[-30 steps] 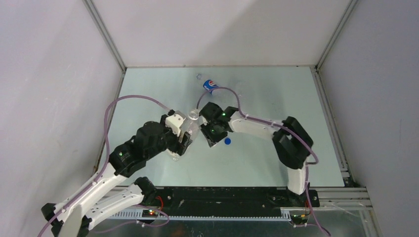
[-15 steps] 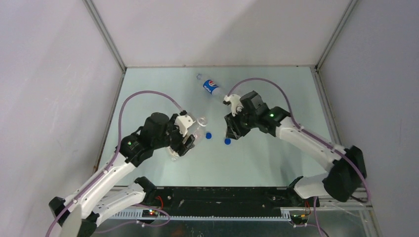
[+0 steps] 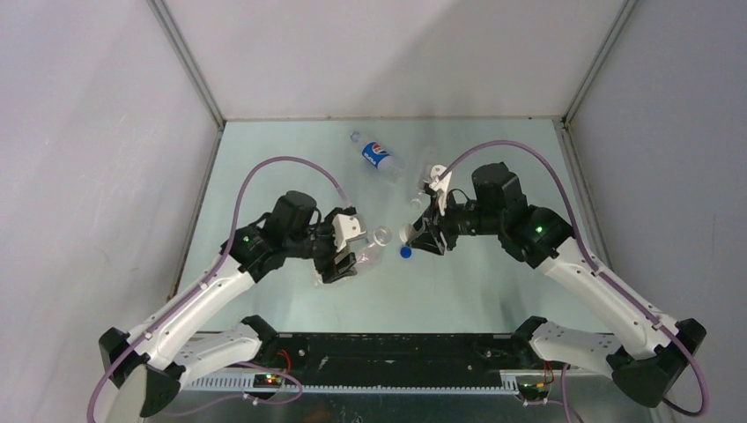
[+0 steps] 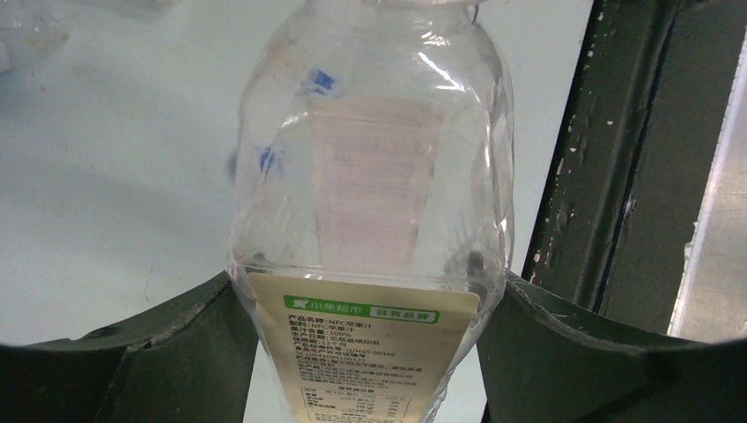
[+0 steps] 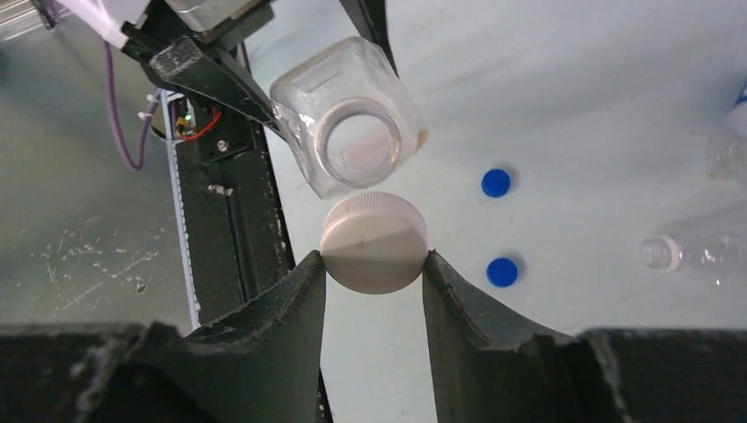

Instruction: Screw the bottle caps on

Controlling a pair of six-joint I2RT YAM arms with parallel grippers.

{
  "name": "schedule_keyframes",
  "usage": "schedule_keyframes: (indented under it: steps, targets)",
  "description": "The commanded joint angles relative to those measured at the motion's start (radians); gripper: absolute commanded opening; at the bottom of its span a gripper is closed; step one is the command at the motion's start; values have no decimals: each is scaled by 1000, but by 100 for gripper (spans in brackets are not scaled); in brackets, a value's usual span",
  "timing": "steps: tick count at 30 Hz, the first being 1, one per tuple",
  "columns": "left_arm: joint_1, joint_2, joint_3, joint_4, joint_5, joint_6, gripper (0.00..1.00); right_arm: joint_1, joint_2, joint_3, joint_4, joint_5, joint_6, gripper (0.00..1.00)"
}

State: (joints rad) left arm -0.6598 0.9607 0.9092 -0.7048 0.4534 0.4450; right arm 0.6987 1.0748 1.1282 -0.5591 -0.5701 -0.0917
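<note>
Distance is shrinking: our right gripper (image 5: 374, 264), pinching the white cap (image 5: 374, 238), is nearing the open bottle (image 4: 370, 159) our left gripper (image 4: 366, 300) is clamping; we are expecting threading next.

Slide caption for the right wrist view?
Right gripper holds the white cap before the open-mouthed bottle; two blue caps lie on the table.

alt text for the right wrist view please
The right gripper pinches a white cap close in front of the open mouth of a clear bottle tilted toward the camera. Two blue caps lie on the table to the right, with another uncapped bottle lying at the right edge.
</note>
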Motion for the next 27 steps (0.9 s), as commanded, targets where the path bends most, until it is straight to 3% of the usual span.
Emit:
schedule_keyframes:
  steps: [1, 9, 27]
  targets:
    - [1, 10, 52, 7, 86, 76, 0, 9, -11, 13, 56, -100, -74, 23]
    - [-19, 15, 77, -19, 108, 95, 0, 53, 54, 63, 63, -156, -97, 22]
    - [-38, 32, 113, -52, 146, 141, 0, 94, 109, 81, 51, -124, -125, 22]
